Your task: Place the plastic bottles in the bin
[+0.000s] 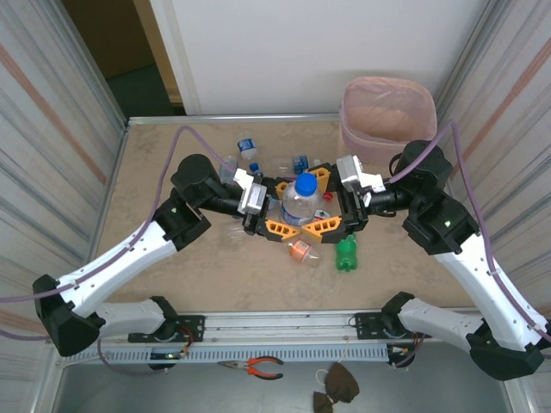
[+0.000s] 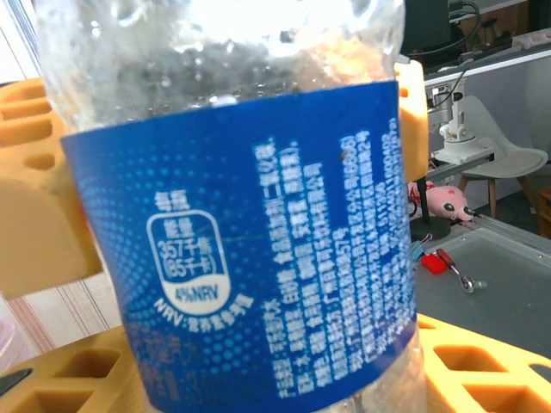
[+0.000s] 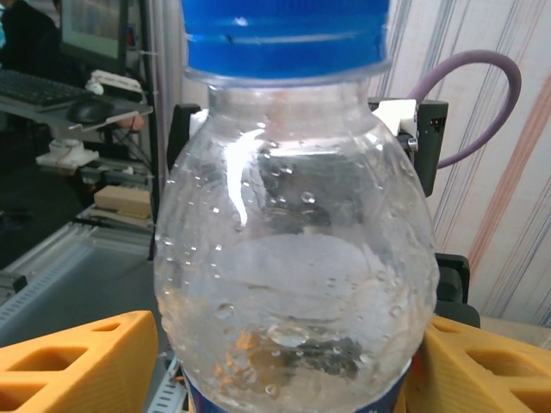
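Note:
A clear bottle (image 1: 301, 200) with a blue cap and blue label (image 2: 250, 258) stands upright between both grippers at the table's middle. My left gripper (image 1: 282, 206) is shut on it, its orange fingers (image 2: 43, 224) pressed to the label's sides. My right gripper (image 1: 327, 203) reaches in from the opposite side, and its orange fingers (image 3: 77, 366) flank the bottle (image 3: 293, 258) closely; whether they press on it I cannot tell. Near the front lie a green bottle (image 1: 346, 254) and an orange-labelled one (image 1: 300, 250). The pink bin (image 1: 387, 116) stands at the far right.
More small bottles (image 1: 250, 155) lie behind the grippers, one with a blue label (image 1: 300, 162). Striped walls close in both sides of the table. Pliers (image 1: 258, 367) lie in the tray in front of the arm bases.

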